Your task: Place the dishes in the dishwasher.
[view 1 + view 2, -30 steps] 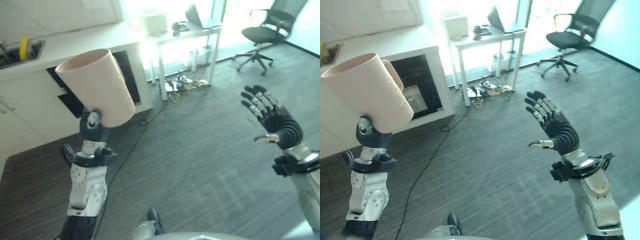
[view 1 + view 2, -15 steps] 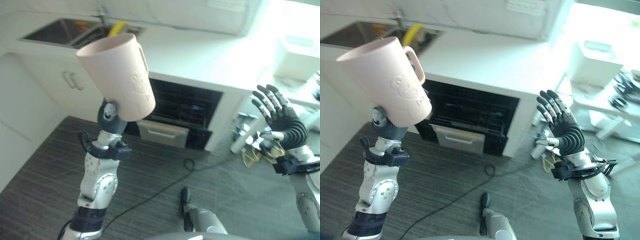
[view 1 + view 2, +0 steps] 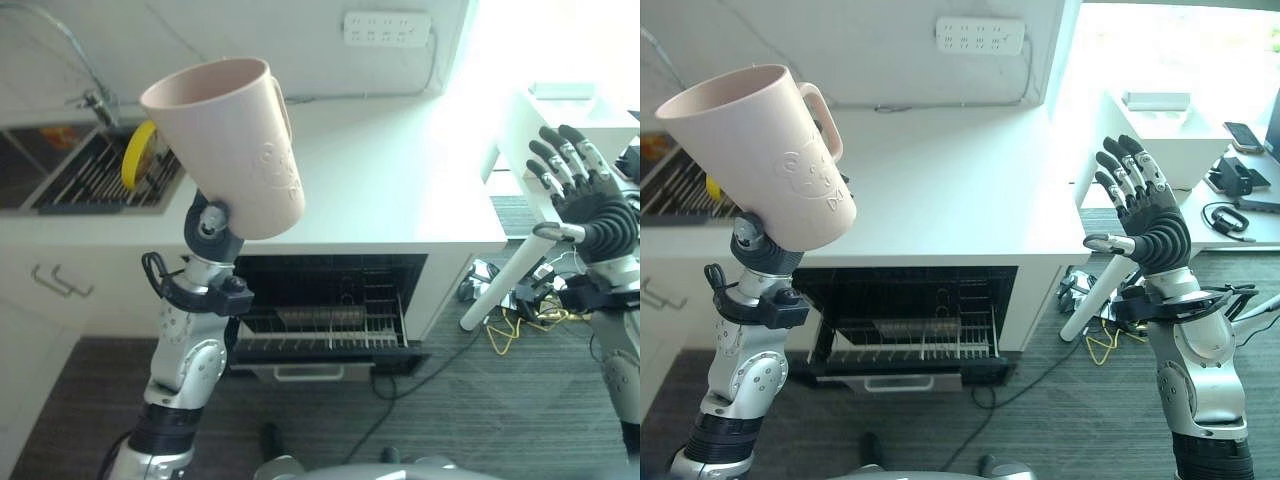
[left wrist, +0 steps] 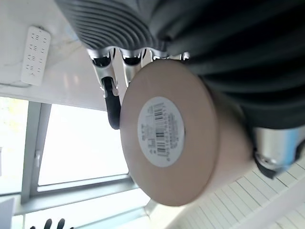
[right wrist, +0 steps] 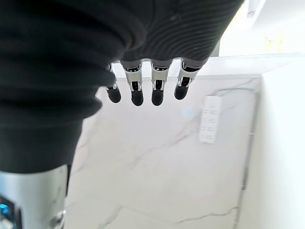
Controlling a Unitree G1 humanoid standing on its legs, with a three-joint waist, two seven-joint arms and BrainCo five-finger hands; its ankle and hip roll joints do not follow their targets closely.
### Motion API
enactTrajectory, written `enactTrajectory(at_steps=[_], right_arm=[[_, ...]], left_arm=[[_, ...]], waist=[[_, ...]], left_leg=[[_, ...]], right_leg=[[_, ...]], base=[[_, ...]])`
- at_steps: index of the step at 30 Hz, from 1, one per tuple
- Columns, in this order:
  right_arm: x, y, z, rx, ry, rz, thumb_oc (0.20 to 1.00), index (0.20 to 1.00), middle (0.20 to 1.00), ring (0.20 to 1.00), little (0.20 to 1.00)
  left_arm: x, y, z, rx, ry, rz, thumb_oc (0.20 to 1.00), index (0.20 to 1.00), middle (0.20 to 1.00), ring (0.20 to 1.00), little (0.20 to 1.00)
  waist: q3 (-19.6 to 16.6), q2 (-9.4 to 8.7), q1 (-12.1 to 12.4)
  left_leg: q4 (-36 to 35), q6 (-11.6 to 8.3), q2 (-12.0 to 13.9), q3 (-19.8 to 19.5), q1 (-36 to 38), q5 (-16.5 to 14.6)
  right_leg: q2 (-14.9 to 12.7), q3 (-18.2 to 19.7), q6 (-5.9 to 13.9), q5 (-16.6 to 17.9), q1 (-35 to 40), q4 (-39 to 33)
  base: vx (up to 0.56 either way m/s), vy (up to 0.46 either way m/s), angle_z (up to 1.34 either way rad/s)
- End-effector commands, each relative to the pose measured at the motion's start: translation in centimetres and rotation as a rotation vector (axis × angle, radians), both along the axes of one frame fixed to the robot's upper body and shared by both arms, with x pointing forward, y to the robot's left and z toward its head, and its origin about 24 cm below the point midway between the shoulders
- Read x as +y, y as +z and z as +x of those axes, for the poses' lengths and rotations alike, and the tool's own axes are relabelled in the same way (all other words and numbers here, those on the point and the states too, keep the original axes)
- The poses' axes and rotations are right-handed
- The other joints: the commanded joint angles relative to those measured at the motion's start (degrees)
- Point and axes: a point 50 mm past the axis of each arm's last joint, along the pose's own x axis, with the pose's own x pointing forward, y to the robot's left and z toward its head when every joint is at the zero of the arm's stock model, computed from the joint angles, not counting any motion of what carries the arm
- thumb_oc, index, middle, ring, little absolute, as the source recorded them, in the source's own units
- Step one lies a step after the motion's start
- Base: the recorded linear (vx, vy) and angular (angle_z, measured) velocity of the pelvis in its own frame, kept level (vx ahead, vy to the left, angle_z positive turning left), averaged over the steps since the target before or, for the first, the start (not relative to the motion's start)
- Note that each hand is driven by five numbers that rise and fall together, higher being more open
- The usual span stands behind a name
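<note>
As I read the feeds from nearest out, my left hand [image 4: 143,52] is clasped round a tall pale-pink plastic mug with a side handle and embossed motif [image 3: 232,150], held aloft and tilted, mouth up and leaning to the robot's left, above the white countertop [image 3: 400,190]. The wrist view shows its flat base with a round barcode sticker, fingers [image 4: 110,102] curled along the wall. Right hand [image 3: 1145,215] is raised at the right, fingers straight and spread, grasping nothing.

Handling, my judgement: mug looks light, rigid, smooth-walled, so likely slippery; not very fragile if plastic. Grip is low on the body near the base; handle [image 3: 825,120] is free, and a hold mid-wall would prob. be steadier.

Further off, below the counter, the black built-in dishwasher with wire rack [image 3: 325,315] stands open, rack partly out. Beyond-left, a steel sink [image 3: 60,175] holds a yellow item [image 3: 135,160] I can't identify.
</note>
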Motion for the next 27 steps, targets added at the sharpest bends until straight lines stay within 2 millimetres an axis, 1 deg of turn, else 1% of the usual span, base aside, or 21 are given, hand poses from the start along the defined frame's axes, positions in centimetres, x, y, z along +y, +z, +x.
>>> enactTrajectory(at_steps=[1,3,7,14,16,17,19,21,25,27], right_arm=[[1.0,2.5,-0.1,-0.166,0.028,-0.033,1.000,1.000,1.000,1.000,1.000],[1.2,2.6,0.2,-0.165,0.013,-0.036,1.000,1.000,1.000,1.000,1.000],[1.0,2.9,0.2,-0.163,-0.013,-0.044,1.000,1.000,1.000,1.000,1.000],[0.9,3.0,0.1,-0.141,-0.024,-0.083,1.000,1.000,1.000,1.000,1.000],[1.0,3.1,0.1,-0.142,-0.017,-0.080,1.000,1.000,1.000,1.000,1.000],[1.1,3.1,0.2,-0.133,-0.009,-0.078,1.000,1.000,1.000,1.000,1.000],[1.3,3.1,0.4,-0.126,0.006,-0.073,1.000,1.000,1.000,1.000,1.000],[1.9,2.8,0.7,-0.091,0.061,-0.071,1.000,1.000,1.000,1.000,1.000],[2.5,2.6,1.1,-0.064,0.117,-0.042,1.000,1.000,1.000,1.000,1.000],[2.9,2.3,1.5,-0.029,0.147,-0.008,1.000,1.000,1.000,1.000,1.000]], left_arm=[[1.2,2.4,-0.9,-0.133,0.049,0.025,0.200,0.200,0.200,0.200,0.200],[1.1,2.5,-0.7,-0.133,0.045,0.022,0.200,0.200,0.200,0.200,0.200],[1.1,2.4,-0.8,-0.120,0.030,0.010,0.200,0.200,0.200,0.200,0.200],[0.9,2.2,-1.3,-0.122,0.034,0.017,0.200,0.200,0.200,0.200,0.200],[0.7,2.2,-1.4,-0.129,0.073,0.064,0.200,0.200,0.200,0.200,0.200],[0.7,2.1,-1.3,-0.131,0.135,0.130,0.200,0.200,0.200,0.200,0.200],[0.7,1.9,-1.2,-0.122,0.170,0.176,0.200,0.200,0.200,0.200,0.200],[0.5,1.2,-0.6,-0.084,0.211,0.265,0.200,0.200,0.200,0.200,0.200],[0.3,0.1,0.1,-0.034,0.257,0.342,0.200,0.200,0.200,0.200,0.200],[0.0,-0.8,0.7,0.000,0.308,0.398,0.200,0.200,0.200,0.200,0.200]], waist=[[-2.78,-0.99,1.68],[-2.91,-1.03,1.75],[-3.41,-1.22,2.23],[-4.00,-1.62,3.13],[-3.99,-1.61,3.36],[-3.95,-1.57,3.51],[-3.95,-1.51,3.66],[-3.99,-1.25,3.76],[-4.21,-1.14,3.96],[-4.29,-1.12,4.00]], left_leg=[[0.21,-2.08,3.55,2.07,4.53,-5.19],[0.21,-1.94,3.57,2.28,4.16,-5.29],[0.21,-1.72,3.91,2.11,4.16,-5.40],[0.21,-2.52,5.16,2.40,4.07,-4.77],[0.21,-2.77,5.42,2.62,3.93,-4.57],[0.21,-2.85,5.58,2.81,3.92,-4.44],[0.21,-2.85,5.59,2.86,3.95,-4.39],[0.21,-2.92,5.68,3.22,4.04,-4.29],[0.21,-2.96,5.78,3.58,4.13,-4.29],[0.21,-2.99,5.81,3.69,4.19,-4.35]], right_leg=[[-10.34,-6.79,6.29,7.64,-7.70,-0.13],[-10.39,-6.92,6.35,7.60,-8.19,-0.13],[-9.70,-6.32,5.82,7.04,-8.19,-0.13],[-8.52,-6.31,5.02,5.74,-7.15,-0.13],[-8.33,-6.53,4.98,5.44,-6.91,-0.13],[-8.25,-6.58,5.03,5.33,-6.81,-0.13],[-8.19,-6.53,5.02,5.26,-6.72,-0.13],[-8.32,-6.76,5.21,5.18,-6.54,-0.13],[-8.54,-6.93,5.42,5.30,-6.70,-0.13],[-8.60,-6.89,5.40,5.29,-6.61,-0.13]], base=[[0.00,0.000,0.00],[-0.02,0.000,0.12],[0.02,-0.032,0.12],[0.03,-0.047,0.05],[0.01,-0.035,-0.13],[0.00,-0.016,-0.08],[0.00,0.000,0.00],[0.01,-0.004,0.04],[0.00,0.000,0.00],[0.01,-0.003,-0.02]])
